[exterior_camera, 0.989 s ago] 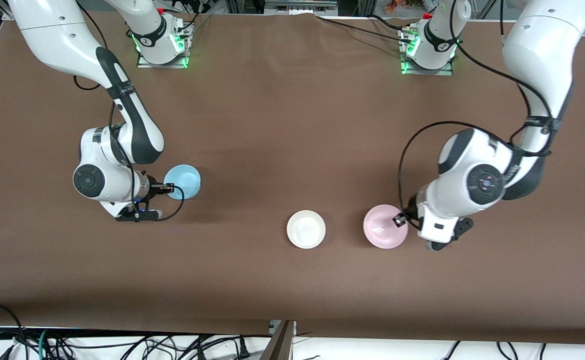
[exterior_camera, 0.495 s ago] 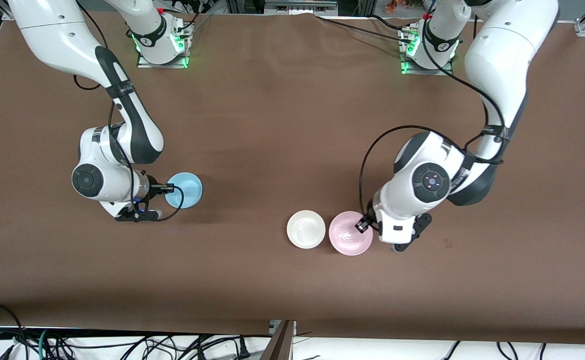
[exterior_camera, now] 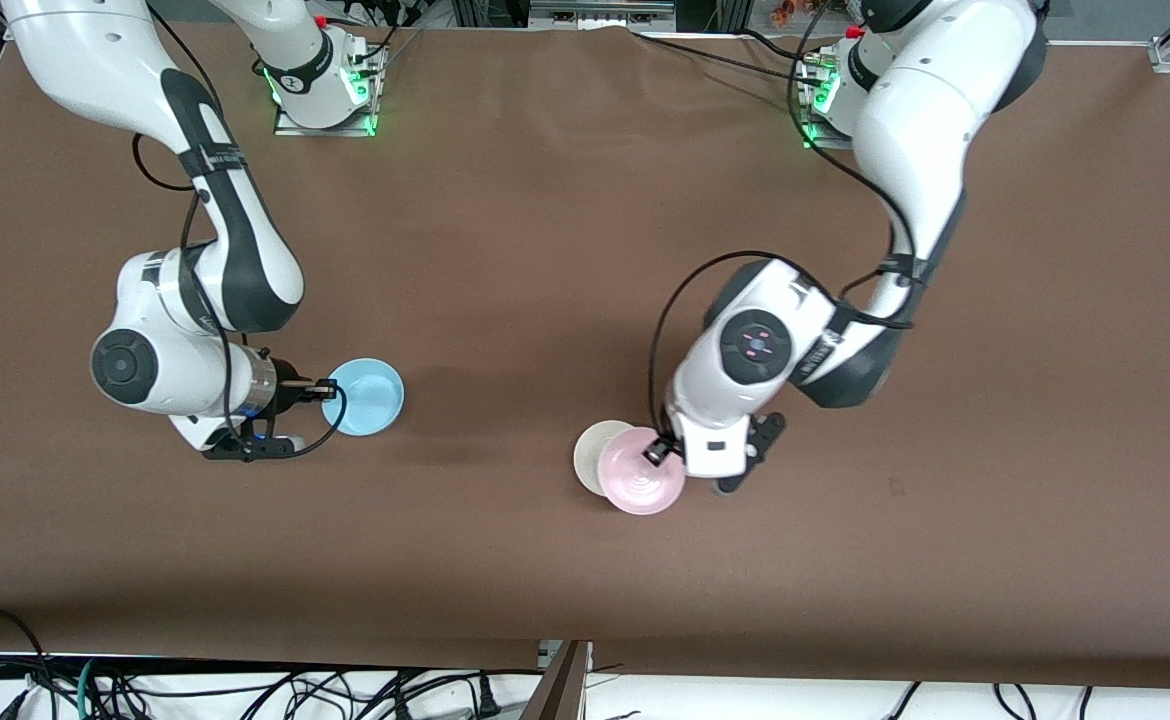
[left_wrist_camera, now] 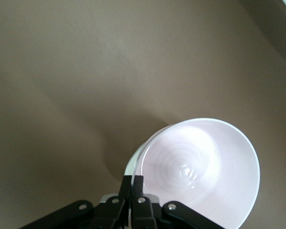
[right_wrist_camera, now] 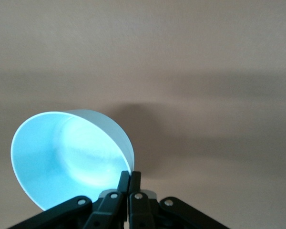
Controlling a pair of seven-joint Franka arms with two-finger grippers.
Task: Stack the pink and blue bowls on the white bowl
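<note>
My left gripper [exterior_camera: 657, 451] is shut on the rim of the pink bowl [exterior_camera: 642, 476] and holds it in the air, partly over the white bowl [exterior_camera: 593, 452], which sits on the table. In the left wrist view the pink bowl [left_wrist_camera: 200, 171] fills the space past my left gripper [left_wrist_camera: 132, 183], and a sliver of the white bowl [left_wrist_camera: 131, 164] shows under it. My right gripper [exterior_camera: 326, 391] is shut on the rim of the blue bowl [exterior_camera: 365, 396] toward the right arm's end. The right wrist view shows the blue bowl [right_wrist_camera: 66, 160] lifted in my right gripper [right_wrist_camera: 129, 180].
The brown table cloth [exterior_camera: 545, 250] spreads wide around the bowls. The two arm bases [exterior_camera: 320, 85] stand at the table's edge farthest from the front camera. Cables hang below the table's near edge [exterior_camera: 245, 690].
My left gripper has carried the pink bowl toward the right arm's end until it overlaps the white bowl. My right arm has shifted slightly with the blue bowl.
</note>
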